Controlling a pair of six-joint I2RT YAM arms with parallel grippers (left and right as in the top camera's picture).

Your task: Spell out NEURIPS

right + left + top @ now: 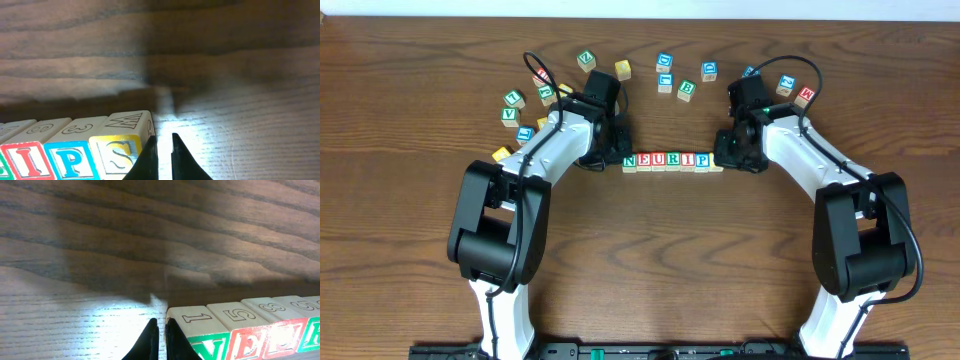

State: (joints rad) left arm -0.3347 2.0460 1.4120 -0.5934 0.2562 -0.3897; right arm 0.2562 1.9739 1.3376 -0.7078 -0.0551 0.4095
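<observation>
finding: the word appears complete. the row of cubes [670,160] lies in one straight line at the middle of the table [420,290], faces touching side by side. from overhead it reads n, e, u, r, i, p. the last cube is mostly hidden there under the right arm. the right wrist view supplies it: i, p, then the yellow-faced s cube [117,150] closing the line. the left wrist view confirms the n cube [197,330] at the opposite end, with e next to it.

grippers: the left gripper [161,339] sits low at the table just outside the n cube, jaws clenched, nothing between them. the right gripper [163,155] sits likewise just outside the s cube, jaws drawn in to a thin slit and grasping nothing. its near finger is at the cube's side; contact cannot be confirmed.

remaining work, as judged: no letter is missing. at most a light squaring of the line from both ends, then clearing both arms away without nudging the end cubes.

spare cubes [687,88] lie scattered in an arc along the far side, well apart from the row.

containers: none in view. no tray, box or bin holds any cube; all rest directly on the wood.
</observation>
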